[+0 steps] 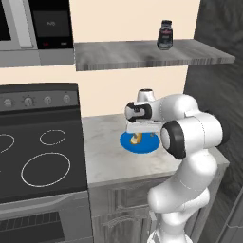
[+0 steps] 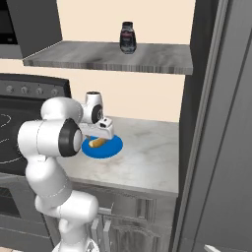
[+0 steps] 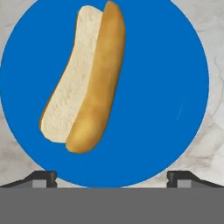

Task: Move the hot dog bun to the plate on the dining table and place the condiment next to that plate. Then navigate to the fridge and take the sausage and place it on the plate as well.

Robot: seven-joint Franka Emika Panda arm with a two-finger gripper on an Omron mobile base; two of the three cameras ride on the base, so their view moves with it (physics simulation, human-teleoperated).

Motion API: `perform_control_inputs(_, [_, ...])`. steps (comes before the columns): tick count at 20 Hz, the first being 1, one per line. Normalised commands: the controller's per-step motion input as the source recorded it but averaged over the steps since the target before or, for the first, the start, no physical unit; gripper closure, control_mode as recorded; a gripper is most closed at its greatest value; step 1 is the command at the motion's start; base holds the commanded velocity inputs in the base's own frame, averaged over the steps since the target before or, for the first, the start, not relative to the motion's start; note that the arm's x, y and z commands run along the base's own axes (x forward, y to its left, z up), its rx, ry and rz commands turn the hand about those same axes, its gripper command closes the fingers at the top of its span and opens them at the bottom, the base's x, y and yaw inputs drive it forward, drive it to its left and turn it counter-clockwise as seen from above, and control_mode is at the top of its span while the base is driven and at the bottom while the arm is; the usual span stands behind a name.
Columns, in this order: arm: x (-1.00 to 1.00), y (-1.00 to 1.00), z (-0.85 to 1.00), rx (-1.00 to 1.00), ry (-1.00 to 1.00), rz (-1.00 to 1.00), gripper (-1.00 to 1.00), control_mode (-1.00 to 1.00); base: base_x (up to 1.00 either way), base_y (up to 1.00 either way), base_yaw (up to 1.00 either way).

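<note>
The arm reaches out over the marble counter [image 1: 109, 156], and the gripper [image 3: 112, 177] hangs straight above the blue disc [image 3: 175, 65] that lies flat on it. Its two fingertips [image 3: 41, 178] stand wide apart at the bottom of the hand view, one at each side, with nothing between them and nothing touching them.

The hot dog bun [image 3: 85, 78] lies on the blue disc, left of the disc's middle as the hand view shows it. It is split open lengthwise: the pale crumb side faces up on the left, the golden crust half runs alongside on the right. It lies slightly slanted, its lower end nearer the left fingertip but still clear of it. In the left base view the bun [image 1: 137, 138] peeks out just under the hand, on the disc [image 1: 142, 146]. In the right base view the bun [image 2: 97, 142] shows below the hand on the disc [image 2: 110, 147].

Up on the grey shelf [image 1: 123, 54] above the counter stands the condiment [image 1: 165, 34], upright with its dark cap on top, well apart from the arm; the right base view shows the condiment [image 2: 127, 37] too. To the left of the counter sits the black stove [image 1: 38, 156] with its ring burners. A tall dark panel [image 2: 206, 123] rises at the right of the counter.
</note>
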Motion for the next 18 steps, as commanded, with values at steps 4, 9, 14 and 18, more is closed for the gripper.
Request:
perform_control_inputs(4, [0.36, 0.0, -0.21, 0.02, 0.08, -0.05, -1.0, -1.0, 0.0, 0.0, 0.0])
perform_control_inputs(9, [0.28, 0.0, -0.18, 0.03, 0.03, -0.05, -1.0, -1.0, 0.0, 0.0, 0.0])
perform_control_inputs(14, [0.27, 0.0, -0.2, 0.03, 0.02, -0.05, -1.0, -1.0, 0.0, 0.0, 0.0])
perform_control_inputs(18, [0.18, 0.01, -0.26, 0.0, 0.03, -0.04, -1.0, -1.0, 0.0, 0.0, 0.0])
